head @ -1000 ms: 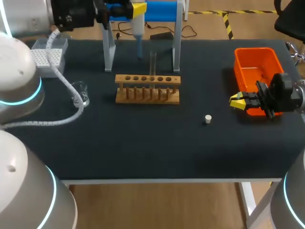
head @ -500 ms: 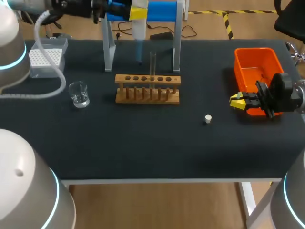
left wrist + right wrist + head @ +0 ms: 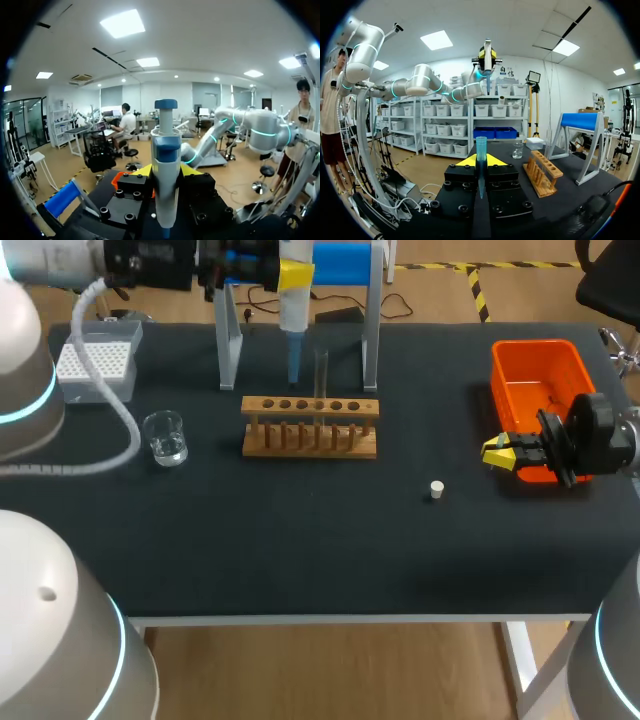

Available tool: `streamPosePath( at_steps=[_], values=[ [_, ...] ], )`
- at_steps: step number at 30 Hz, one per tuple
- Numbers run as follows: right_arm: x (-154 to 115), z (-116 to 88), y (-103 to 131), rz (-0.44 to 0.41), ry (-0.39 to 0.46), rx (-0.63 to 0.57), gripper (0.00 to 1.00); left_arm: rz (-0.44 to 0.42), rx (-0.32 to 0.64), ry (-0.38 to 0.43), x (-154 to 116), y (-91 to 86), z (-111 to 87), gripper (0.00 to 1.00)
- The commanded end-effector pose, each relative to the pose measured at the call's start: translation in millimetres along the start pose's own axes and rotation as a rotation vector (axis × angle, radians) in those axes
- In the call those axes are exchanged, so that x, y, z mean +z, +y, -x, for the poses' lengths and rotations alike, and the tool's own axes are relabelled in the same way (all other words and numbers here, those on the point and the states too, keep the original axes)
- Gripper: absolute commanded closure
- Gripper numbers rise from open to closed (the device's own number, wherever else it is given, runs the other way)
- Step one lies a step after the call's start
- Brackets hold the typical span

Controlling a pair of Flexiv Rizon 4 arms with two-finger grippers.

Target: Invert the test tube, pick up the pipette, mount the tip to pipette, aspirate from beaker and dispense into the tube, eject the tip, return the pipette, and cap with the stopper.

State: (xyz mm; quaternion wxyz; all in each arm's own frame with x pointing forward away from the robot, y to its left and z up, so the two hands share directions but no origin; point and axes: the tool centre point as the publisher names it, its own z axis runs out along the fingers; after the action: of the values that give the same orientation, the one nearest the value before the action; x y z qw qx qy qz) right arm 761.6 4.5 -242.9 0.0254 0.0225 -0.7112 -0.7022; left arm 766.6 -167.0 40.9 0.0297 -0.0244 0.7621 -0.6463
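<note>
My left gripper (image 3: 291, 272) is shut on the white and blue pipette (image 3: 291, 312), holding it upright in front of the stand (image 3: 371, 320), its blue lower end above the wooden rack (image 3: 310, 427). In the left wrist view the pipette (image 3: 165, 185) stands between the yellow tips of the left gripper (image 3: 166, 172). A clear test tube (image 3: 321, 375) stands upright in the rack. My right gripper (image 3: 499, 452) hovers beside the orange bin (image 3: 575, 365); the right gripper (image 3: 481, 161) is shut on a blue pipette tip (image 3: 481, 148). The white stopper (image 3: 436, 489) lies on the mat.
A glass beaker (image 3: 166, 437) with some water stands left of the rack, and a tip box (image 3: 97, 358) sits at the back left. The stand's blue roll (image 3: 340, 260) spans its two white legs behind the rack.
My left arm's links have swung back off the table's left side, uncovering the beaker and tip box. The pipette has shifted slightly by the stand. The right arm has not moved.
</note>
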Motion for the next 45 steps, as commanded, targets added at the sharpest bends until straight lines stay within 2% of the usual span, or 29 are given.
streamPosePath(
  at_steps=[1, 10, 19, 35, 45],
  values=[
    [0, -1, 0, 0.0, -0.001, -0.001, 1.0, -0.054, 0.01, -0.095, -1, 6.5, -7.6, 1.0],
    [0, -1, 0, 0.0, -0.001, -0.001, 1.0, -0.093, 0.028, -0.058, 4, 10.6, -9.2, 1.0],
    [0, -1, 0, 0.0, -0.001, -0.001, 1.0, -0.084, 0.021, 0.007, 7, 13.5, -11.0, 1.0],
    [0, -1, 0, 0.0, -0.001, -0.001, 1.0, -0.058, -0.011, 0.065, 8, 0.3, -14.0, 1.0],
    [0, -1, 0, 0.0, -0.001, -0.001, 1.0, -0.05, -0.005, 0.074, 10, 0.7, -18.4, 1.0]
  ],
)
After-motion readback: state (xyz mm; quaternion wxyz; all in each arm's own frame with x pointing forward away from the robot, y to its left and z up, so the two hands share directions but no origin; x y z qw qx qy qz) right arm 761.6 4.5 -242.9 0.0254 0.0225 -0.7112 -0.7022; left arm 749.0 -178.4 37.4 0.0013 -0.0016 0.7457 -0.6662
